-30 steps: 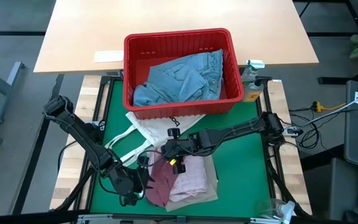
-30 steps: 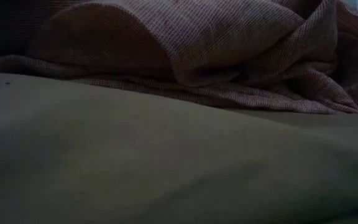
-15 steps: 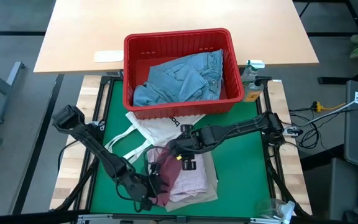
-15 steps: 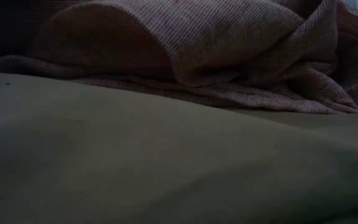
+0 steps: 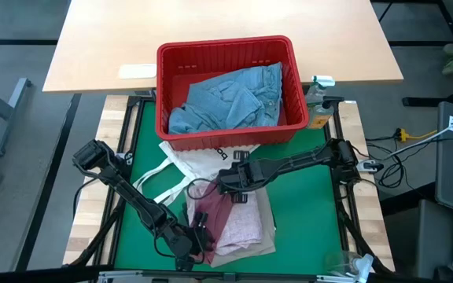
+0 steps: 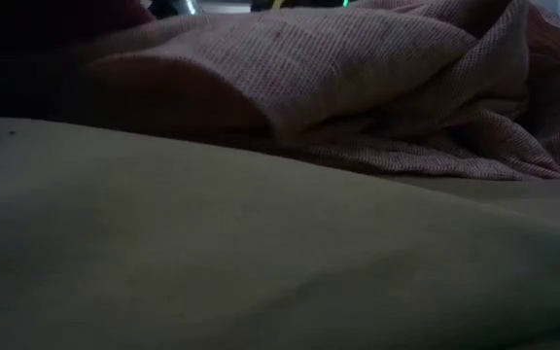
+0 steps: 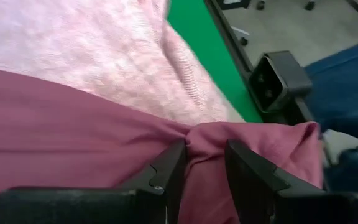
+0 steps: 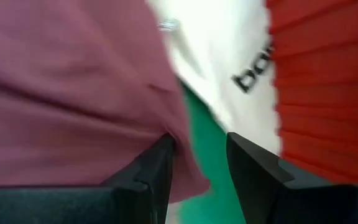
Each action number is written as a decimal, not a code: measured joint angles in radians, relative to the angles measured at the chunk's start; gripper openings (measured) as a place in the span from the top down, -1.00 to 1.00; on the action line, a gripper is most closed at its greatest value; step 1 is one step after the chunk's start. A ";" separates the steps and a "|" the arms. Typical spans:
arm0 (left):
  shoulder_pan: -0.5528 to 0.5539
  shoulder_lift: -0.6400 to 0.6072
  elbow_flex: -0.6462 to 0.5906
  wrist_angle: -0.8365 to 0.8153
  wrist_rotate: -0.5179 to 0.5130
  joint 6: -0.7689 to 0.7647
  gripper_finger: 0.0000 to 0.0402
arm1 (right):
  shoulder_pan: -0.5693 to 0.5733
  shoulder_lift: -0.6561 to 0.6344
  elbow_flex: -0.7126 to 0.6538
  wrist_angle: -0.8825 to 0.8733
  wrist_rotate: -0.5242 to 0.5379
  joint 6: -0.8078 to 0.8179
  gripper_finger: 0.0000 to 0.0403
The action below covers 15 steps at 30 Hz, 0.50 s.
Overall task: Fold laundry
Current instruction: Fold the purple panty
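We see the left gripper (image 7: 204, 163) pinching the maroon cloth (image 5: 225, 220); the right gripper (image 8: 199, 163) hides its edge, so we cannot tell its grip.

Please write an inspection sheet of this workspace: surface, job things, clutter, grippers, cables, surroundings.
Surface: green mat on a wood-edged table.
Job things: pink top on beige trousers at the mat's near edge, a separate maroon cloth bunched on its left; jeans in the red basket.
Clutter: white tote bag between basket and top; bottle right of the basket.
Grippers: left gripper shut on the maroon cloth's near-left corner; right gripper at the maroon cloth's far edge, grip not clear.
Cables: cables off the table's right side.
Surroundings: tan tabletop behind; a paper on it; grey floor.
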 joint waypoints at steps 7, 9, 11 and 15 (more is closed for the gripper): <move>-0.001 0.005 0.000 0.013 0.002 0.001 0.45 | -0.039 0.000 -0.001 0.014 0.004 -0.005 0.26; -0.001 0.005 0.000 0.025 0.009 0.001 0.45 | -0.037 0.000 -0.001 0.014 -0.002 -0.024 0.26; -0.002 0.004 0.000 0.023 0.011 0.001 0.45 | -0.035 0.000 -0.001 0.013 -0.016 -0.038 0.26; -0.006 -0.017 0.000 0.022 0.010 0.018 0.45 | -0.023 0.000 0.003 0.002 -0.059 -0.060 0.26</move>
